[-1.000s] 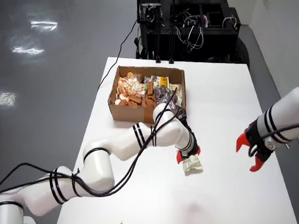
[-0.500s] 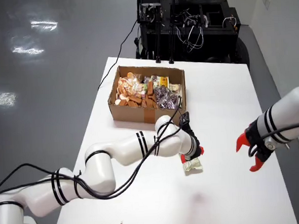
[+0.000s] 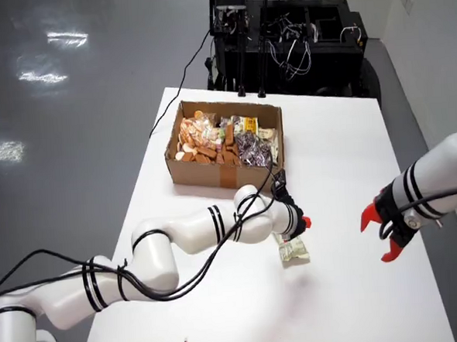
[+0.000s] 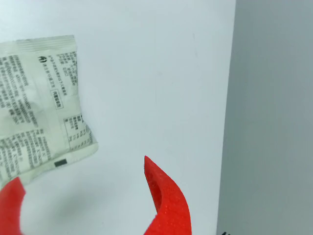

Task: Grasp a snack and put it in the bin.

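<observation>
1. The table (image 3: 345,172) is shown from above in the overhead view; a cardboard box (image 3: 213,170) filled with assorted snacks is seen close to its left edge, toward the far end.
2. The working arm (image 3: 201,231) is seen reaching across the table from the lower left, with its gripper (image 3: 295,227) held above the table surface, nearer the front edge than the box.
3. A pale green snack packet (image 3: 294,250) is seen lying flat on the table, directly beside and just below the gripper in the overhead view.
4. In the wrist view, the two red fingers (image 4: 166,200) are seen spread apart with nothing between them; the snack packet (image 4: 39,107) lies to the upper left, outside the gap, with one corner close to the left finger.
5. The table's edge is visible at the right of the wrist view, with grey floor (image 4: 274,117) beyond it.
6. A second arm (image 3: 431,182) with red fingers is seen beside the table's right edge.
</observation>
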Available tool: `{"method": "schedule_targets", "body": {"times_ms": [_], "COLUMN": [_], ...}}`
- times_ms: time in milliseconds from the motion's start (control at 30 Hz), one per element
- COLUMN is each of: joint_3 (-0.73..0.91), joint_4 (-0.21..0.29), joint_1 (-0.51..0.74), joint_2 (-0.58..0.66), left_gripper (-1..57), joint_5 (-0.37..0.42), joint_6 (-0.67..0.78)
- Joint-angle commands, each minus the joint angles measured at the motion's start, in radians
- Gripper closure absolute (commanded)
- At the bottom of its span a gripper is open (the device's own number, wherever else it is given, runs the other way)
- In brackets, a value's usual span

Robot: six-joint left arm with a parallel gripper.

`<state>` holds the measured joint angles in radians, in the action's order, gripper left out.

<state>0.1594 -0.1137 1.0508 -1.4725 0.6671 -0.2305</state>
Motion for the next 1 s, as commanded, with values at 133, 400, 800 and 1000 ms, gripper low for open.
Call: {"method": "schedule_targets", "body": {"times_ms": [133, 400, 800, 1000], "joint_3": [0.011, 0.034, 0.011, -0.003], "joint_4": [0.002, 0.006, 0.008, 0.009], "joint_1": [-0.025, -0.039, -0.016, -0.009], "joint_2": [-0.023, -0.053, -0.082, -0.086], "left_gripper": [9.9, 11.2, 19.9, 35.9], "joint_5": [-0.066, -0.131, -0.214, -0.261], "joint_6": [-0.009, -0.061, -0.155, -0.156]}}
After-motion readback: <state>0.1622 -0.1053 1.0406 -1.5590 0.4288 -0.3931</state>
